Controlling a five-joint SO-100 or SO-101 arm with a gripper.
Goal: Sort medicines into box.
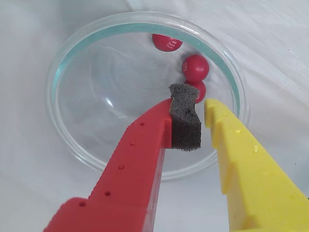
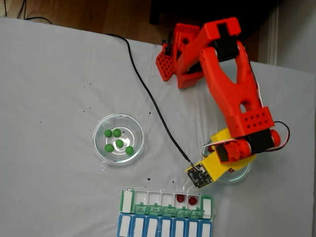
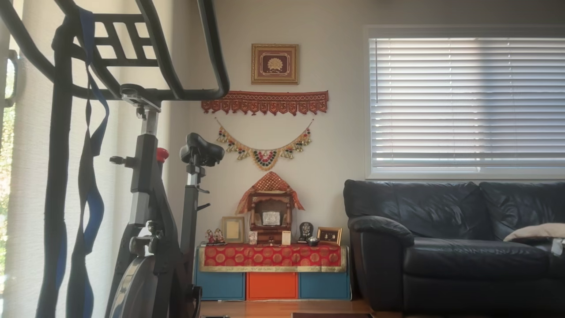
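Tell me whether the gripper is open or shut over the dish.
Open. In the wrist view the gripper shows a gap between its foam pad and yellow finger, above the glass dish, holding nothing.

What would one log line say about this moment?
end effector: open, over glass dish | dish: three red balls | box: two red balls inside | other dish: five green balls

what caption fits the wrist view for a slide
Open tool poised above three red balls in a glass dish.
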